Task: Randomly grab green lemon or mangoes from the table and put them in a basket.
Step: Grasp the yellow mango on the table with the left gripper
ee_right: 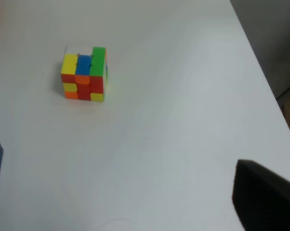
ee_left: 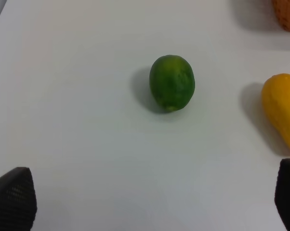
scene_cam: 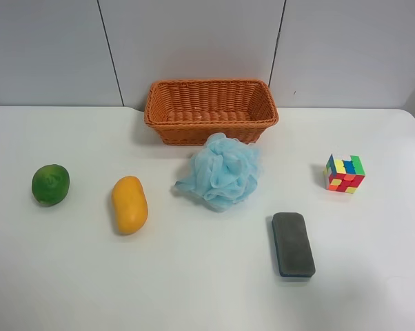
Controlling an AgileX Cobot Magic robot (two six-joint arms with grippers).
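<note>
The green lemon [scene_cam: 50,184] lies on the white table [scene_cam: 194,289] at the exterior high view's left, with the yellow-orange mango [scene_cam: 129,204] beside it. The wicker basket [scene_cam: 211,83] stands at the back middle and holds nothing. No arm shows in the exterior high view. In the left wrist view, my left gripper [ee_left: 150,202] is open and empty, its fingertips [ee_left: 12,197] wide apart, short of the green lemon [ee_left: 172,83]; the mango [ee_left: 282,110] and a basket corner [ee_left: 287,14] show at the edge. Both fingers of my right gripper show, far off centre.
A light blue mesh bath sponge [scene_cam: 221,171] lies just in front of the basket. A colourful puzzle cube [scene_cam: 345,174] sits at the exterior high view's right, also in the right wrist view [ee_right: 84,73]. A dark grey eraser block [scene_cam: 293,244] lies nearer the front.
</note>
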